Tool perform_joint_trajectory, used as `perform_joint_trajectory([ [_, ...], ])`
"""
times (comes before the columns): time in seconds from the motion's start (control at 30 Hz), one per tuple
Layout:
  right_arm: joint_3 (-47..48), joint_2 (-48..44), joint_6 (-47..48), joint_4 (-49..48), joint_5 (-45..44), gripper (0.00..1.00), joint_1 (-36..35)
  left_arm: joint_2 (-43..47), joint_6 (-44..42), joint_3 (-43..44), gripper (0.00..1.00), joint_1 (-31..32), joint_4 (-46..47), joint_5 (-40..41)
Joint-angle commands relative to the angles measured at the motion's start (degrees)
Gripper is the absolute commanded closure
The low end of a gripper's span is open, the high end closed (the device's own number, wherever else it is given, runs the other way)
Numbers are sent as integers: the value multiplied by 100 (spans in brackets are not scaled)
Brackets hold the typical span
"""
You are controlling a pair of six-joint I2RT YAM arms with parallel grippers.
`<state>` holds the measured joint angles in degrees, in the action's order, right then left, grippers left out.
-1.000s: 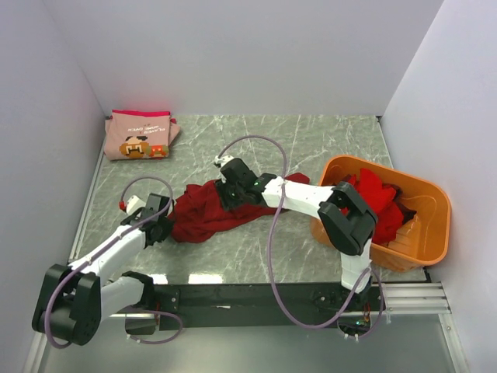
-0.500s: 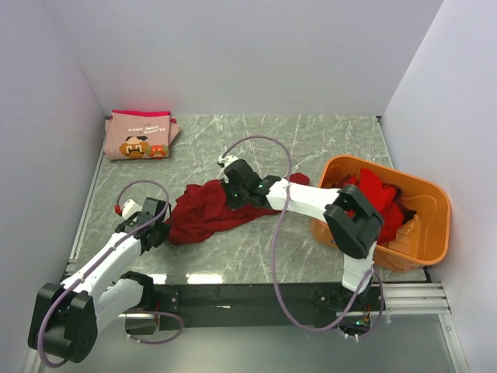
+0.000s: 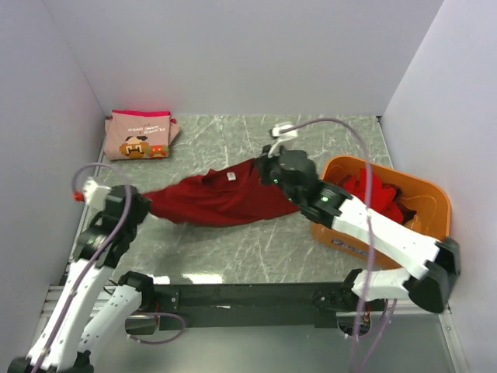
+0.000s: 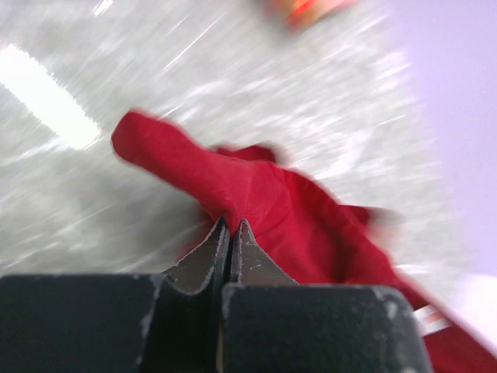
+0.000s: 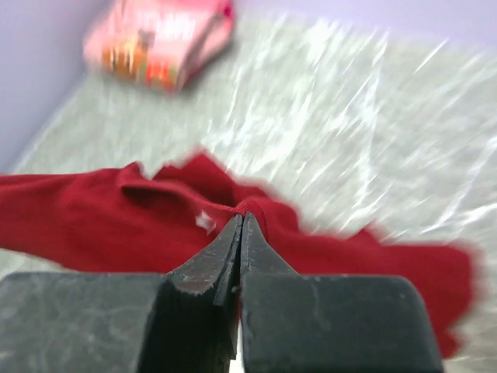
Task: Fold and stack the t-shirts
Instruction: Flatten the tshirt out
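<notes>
top view, shirt in hand: the dark red shirt is pulled out long between the two arms over the middle of the surface; whether its lower edge touches the marble I cannot tell.
top view, left tool: the left tool is closed on the shirt's left end.
top view, right tool: the right tool is closed on the shirt's right end, just beside the orange tub.
top view, done: the pink shirt lies folded in the far left corner, well apart from the arms. It looks to lie on another finished piece.
top view, left to do: the stretched shirt is not yet laid flat, folded or stacked, and a heap of red shirts waits in the tub.
top view, in the way: the tub crowds the right arm, and a cable loops above it.
left wrist, grip: the left tool has its fingers pressed together on a fold of red cloth, which trails away over the blurred surface.
right wrist, grip: the right tool is shut on a ridge of cloth close to the white neck tag.
right wrist, beyond: the pink shirt shows blurred at the far edge.
</notes>
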<state>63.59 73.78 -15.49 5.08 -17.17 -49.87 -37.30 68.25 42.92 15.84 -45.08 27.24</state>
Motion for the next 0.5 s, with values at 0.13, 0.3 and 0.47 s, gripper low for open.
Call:
perform_joint_trajectory([
  [0.13, 977, -1313, 1108, -491, -1254, 100, -5, 645, -487, 1964, 99, -2, -98, 686],
  [0.3, 1831, -1682, 1504, -280, -1070, 100, -5, 864, -1066, 3204, 99, -2, 252, 572],
  [0.47, 2701, -2007, 1575, 212, -148, 100, -6, 1049, -1463, 4117, 99, -2, 728, -77],
])
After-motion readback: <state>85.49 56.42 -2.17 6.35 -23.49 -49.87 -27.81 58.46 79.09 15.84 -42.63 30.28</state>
